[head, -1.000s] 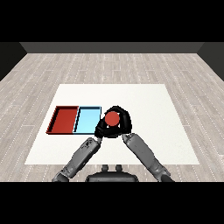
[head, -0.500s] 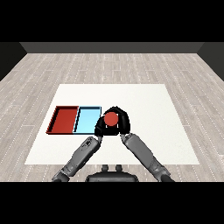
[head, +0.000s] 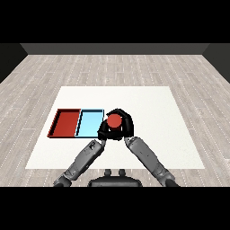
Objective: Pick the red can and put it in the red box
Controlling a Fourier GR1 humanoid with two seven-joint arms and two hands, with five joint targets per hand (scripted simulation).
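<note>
The red can is sitting in the right hand, whose fingers are curling around it. No words are showing on the can. It is hanging just right of the light blue tray, a little closer than a moment ago. The red tray is lying further left. The left hand is staying beside the can; I cannot tell how its fingers are set. The trays are resting on the white table.

Two grey, rounded, segmented forearms are showing metallic shading. Each is ending in a black fingered hand: left hand, right hand. No cables are showing.
</note>
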